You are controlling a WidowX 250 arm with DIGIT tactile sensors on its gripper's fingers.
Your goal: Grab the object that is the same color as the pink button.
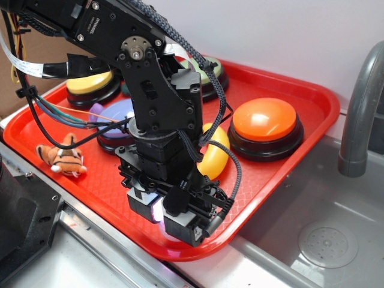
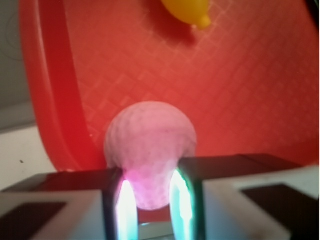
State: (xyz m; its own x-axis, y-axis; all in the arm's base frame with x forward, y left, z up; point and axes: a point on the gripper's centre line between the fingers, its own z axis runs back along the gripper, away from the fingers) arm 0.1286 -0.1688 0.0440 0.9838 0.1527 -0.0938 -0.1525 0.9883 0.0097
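Gripping the dimpled pink ball (image 2: 150, 150) between closed-in glowing pads (image 2: 125, 205), the gripper (image 1: 174, 219) stands low over the near edge of the red textured tray (image 1: 282, 174). Behind lie a smooth yellow banana (image 1: 215, 155), domed orange button (image 1: 264, 127) and grey sink (image 1: 324, 240).

This looks like a toy kitchen set up as a robot test bench. A grey sink (image 1: 327, 240) with a round drain (image 1: 328, 242) in its floor fills the lower right, and a grey faucet (image 1: 360, 114) arches up just behind it. To the left of the sink, a red tray (image 1: 312, 99) rests partly over its rim. Behind the sink stands a plain pale wall (image 1: 288, 36). A black robot arm (image 1: 159, 108) with loose cables (image 1: 48, 111) reaches over the tray.
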